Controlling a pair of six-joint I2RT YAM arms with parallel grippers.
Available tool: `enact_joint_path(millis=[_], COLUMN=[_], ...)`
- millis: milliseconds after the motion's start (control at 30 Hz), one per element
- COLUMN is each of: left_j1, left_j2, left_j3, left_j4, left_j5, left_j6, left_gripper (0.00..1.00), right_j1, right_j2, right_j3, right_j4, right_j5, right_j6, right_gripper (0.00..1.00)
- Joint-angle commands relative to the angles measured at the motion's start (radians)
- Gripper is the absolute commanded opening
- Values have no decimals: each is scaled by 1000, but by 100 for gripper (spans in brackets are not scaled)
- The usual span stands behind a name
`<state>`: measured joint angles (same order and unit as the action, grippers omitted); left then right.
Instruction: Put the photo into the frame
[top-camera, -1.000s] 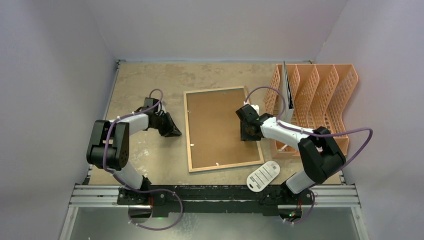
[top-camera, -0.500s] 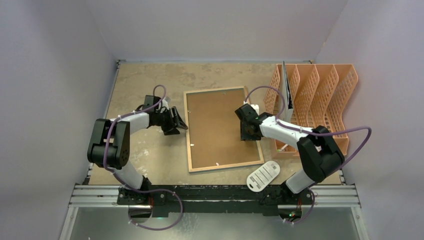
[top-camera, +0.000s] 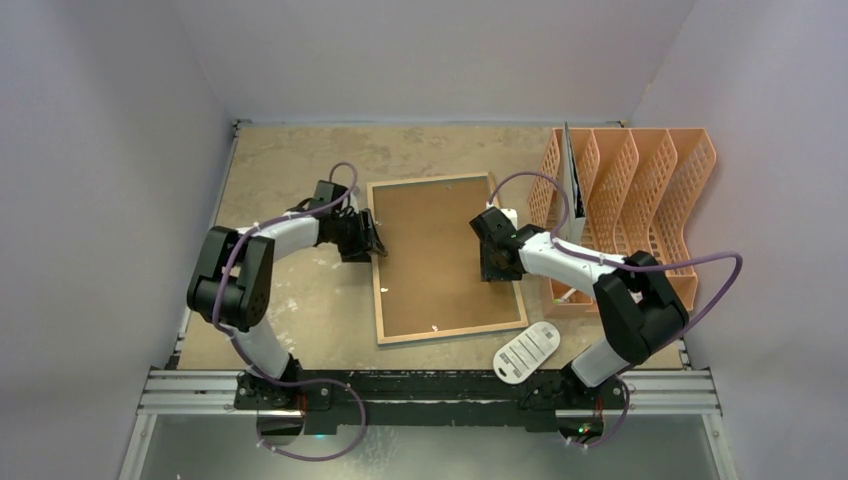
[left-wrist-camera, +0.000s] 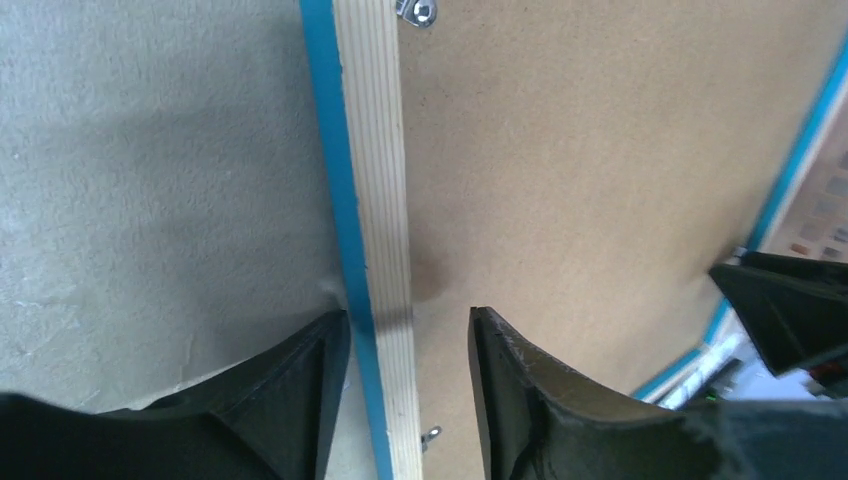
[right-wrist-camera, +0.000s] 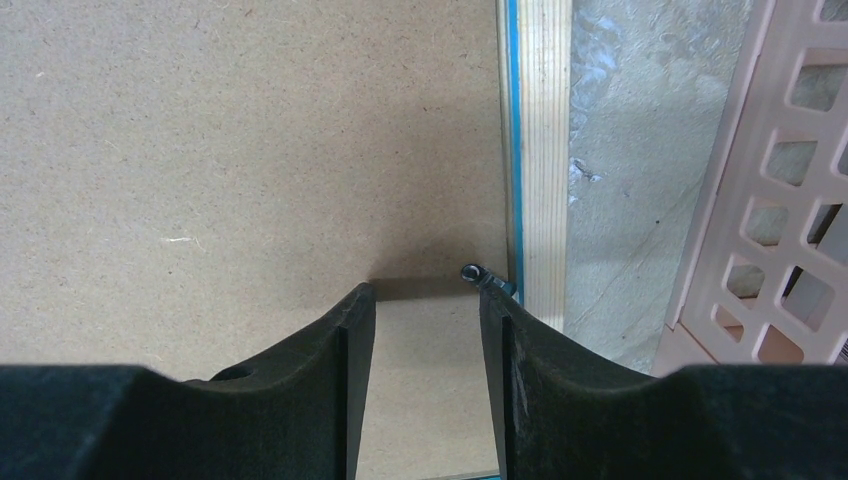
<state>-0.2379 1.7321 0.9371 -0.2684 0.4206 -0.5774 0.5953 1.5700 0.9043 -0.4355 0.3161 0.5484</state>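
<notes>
The frame (top-camera: 379, 270) lies face down, its light wood back up and a blue edge showing (left-wrist-camera: 370, 150). A brown backing board (top-camera: 440, 260) fills it. My left gripper (top-camera: 371, 241) is open, its jaws straddling the frame's left border (left-wrist-camera: 408, 315) without closing on it. My right gripper (top-camera: 489, 268) hovers open over the backing board (right-wrist-camera: 250, 150), just inside the right border (right-wrist-camera: 545, 150). Its right finger is beside a small metal clip (right-wrist-camera: 472, 272). The photo is hidden.
An orange file organizer (top-camera: 640, 200) stands right of the frame, with a thin upright sheet (top-camera: 573, 185) in its left slot. A white oval printed tag (top-camera: 527, 350) lies near the front edge. Bare table (top-camera: 290, 160) stretches left of the frame.
My left gripper has swung right from the bare table to the frame's left border and opened. The right arm has stayed put.
</notes>
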Motion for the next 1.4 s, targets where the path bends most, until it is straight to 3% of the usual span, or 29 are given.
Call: enact_joint_path(millis=[0,100,367,667,867,1133,1367], left_j1=[-41,-41,-38,41,102,135,135], left_j2=[77,88,109,148,153,168,179], left_j3=[3,23,103,146,179,208,218], left_j4=[-135,-172,-249,-274,-305,-298,-293], left_j5=[-288,-356,-468,-479,-505,-425,-425], left_j6=[60,74,131,148,186,178,172], left_gripper=[45,31,17,16,16,28,28], right_j1=[-10,-9,-9,-9,22,56,57], right_j2=[28,19,15,26,25,82,109], right_j3=[-4,-9,1,43,84,136,121], right_j4=[21,36,78,94,177,178,171], right_j5=[17,1,-46,-84,-221,-206,-271], right_j6=[-21,-31,-59,-98,-186,-199,-219], right_gripper=[47,46,44,44,45,46,42])
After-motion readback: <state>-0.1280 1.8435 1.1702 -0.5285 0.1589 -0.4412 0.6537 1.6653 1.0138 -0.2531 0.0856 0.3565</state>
